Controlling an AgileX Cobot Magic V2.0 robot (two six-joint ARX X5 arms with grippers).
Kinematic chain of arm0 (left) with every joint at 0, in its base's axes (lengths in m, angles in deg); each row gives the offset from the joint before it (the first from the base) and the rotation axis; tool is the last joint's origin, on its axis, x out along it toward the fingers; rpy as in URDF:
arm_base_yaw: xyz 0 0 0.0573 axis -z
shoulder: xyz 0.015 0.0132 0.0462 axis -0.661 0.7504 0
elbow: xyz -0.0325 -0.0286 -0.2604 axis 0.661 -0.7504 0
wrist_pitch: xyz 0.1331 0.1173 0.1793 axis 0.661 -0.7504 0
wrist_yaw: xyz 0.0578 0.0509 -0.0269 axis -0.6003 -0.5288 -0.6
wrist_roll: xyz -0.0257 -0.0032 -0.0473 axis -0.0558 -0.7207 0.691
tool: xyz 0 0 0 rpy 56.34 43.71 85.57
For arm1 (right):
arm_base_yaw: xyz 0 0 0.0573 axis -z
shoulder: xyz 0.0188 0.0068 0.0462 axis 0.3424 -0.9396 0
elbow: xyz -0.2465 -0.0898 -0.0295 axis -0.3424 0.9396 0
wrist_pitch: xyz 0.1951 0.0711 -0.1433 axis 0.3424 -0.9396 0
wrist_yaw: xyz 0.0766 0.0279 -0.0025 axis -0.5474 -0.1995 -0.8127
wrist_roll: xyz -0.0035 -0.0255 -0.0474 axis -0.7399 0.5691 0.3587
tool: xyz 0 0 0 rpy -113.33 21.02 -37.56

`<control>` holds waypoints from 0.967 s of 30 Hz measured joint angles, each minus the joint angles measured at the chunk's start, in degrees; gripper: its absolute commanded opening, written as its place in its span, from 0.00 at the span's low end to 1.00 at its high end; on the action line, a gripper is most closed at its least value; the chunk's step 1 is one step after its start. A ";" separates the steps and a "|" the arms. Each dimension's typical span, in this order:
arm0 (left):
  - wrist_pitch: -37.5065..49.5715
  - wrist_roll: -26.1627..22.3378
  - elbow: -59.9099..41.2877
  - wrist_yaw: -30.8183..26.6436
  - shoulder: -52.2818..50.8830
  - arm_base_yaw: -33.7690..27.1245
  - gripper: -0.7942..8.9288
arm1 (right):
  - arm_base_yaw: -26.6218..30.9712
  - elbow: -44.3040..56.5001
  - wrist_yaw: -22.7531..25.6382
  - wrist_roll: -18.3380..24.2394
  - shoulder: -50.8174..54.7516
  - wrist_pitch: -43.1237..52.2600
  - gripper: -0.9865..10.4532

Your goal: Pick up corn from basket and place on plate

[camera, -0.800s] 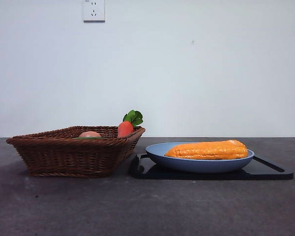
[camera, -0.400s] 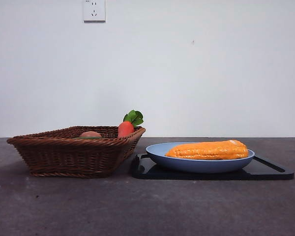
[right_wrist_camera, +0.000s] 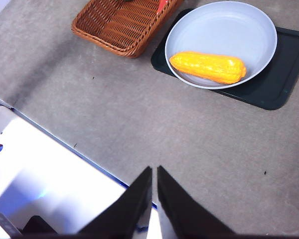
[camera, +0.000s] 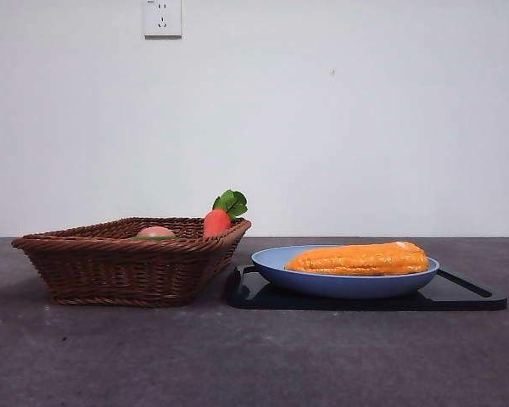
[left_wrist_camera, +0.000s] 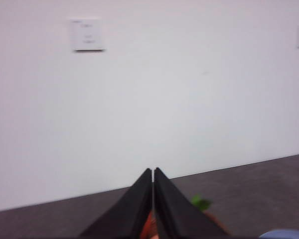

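- corn (camera: 357, 259): ridged orange-yellow cob, tapered at one end, lying flat on plate (camera: 348, 284), round smooth blue, raised rim
- plate sits on flat black tray (camera: 458, 297), at 3 o'clock of basket (camera: 127, 263)
- basket: brown woven wicker, flared sides; red vegetable (camera: 216, 222) with green leaves inside
- grey matte bench (camera: 254, 356)
- left pincer (left_wrist_camera: 153, 199) closed, empty
- right pincer (right_wrist_camera: 154, 196) closed, empty, high above bench
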 measured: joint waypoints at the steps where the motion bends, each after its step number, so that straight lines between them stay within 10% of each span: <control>1: 0.02 0.02 -2.21 -0.02 -2.10 -1.05 0.09 | 0.00 0.00 0.00 0.00 0.00 0.00 0.09; 29: -12.87 5.95 -27.30 -3.93 -20.22 -10.19 0.09 | 0.00 0.00 0.00 0.00 0.00 0.00 0.09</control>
